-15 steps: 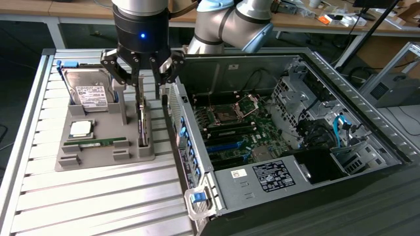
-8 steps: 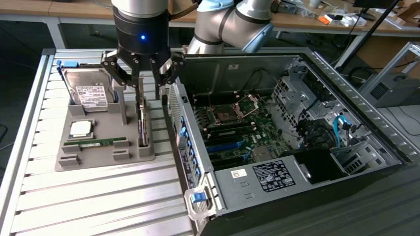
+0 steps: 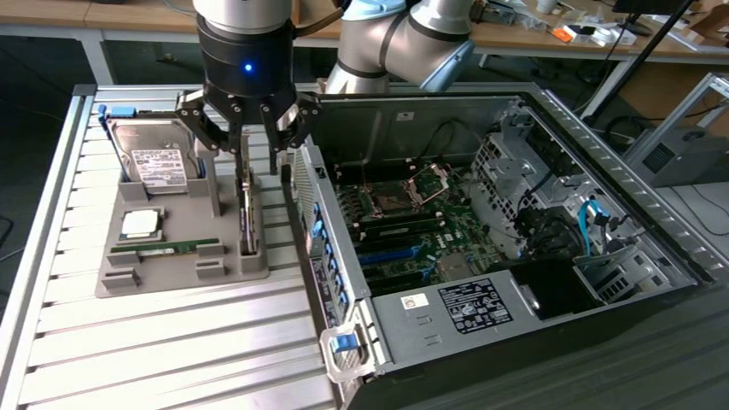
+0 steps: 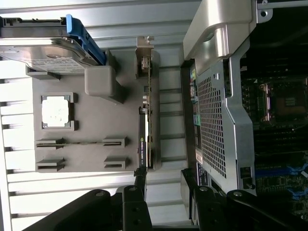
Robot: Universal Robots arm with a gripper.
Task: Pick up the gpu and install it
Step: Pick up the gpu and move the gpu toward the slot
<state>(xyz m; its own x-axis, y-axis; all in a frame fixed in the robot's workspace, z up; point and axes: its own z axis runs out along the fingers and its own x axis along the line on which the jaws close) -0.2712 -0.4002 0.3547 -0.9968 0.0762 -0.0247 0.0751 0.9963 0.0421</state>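
The gpu point(image 3: 246, 213) is a thin dark card standing on its edge in a slot of the grey holder tray point(image 3: 171, 278), on the side nearest the computer case. In the wrist view the gpu point(image 4: 146, 120) appears edge-on, with its silver bracket at the far end. My gripper point(image 3: 247, 143) hangs right above the card, open, its fingers spread to either side with nothing between them. From the wrist, the gripper point(image 4: 163, 183) has its dark fingertips point(image 4: 139, 185) just short of the card's near end, not touching it.
A silver hard drive point(image 3: 154, 162) with a blue rail leans at the tray's back. A CPU point(image 3: 139, 224) and a green memory stick point(image 3: 166, 248) lie in front of it. The open computer case point(image 3: 638, 213) with its motherboard point(image 3: 422, 222) is on the exterior view's right, its perforated wall point(image 4: 214, 125) close beside the card.
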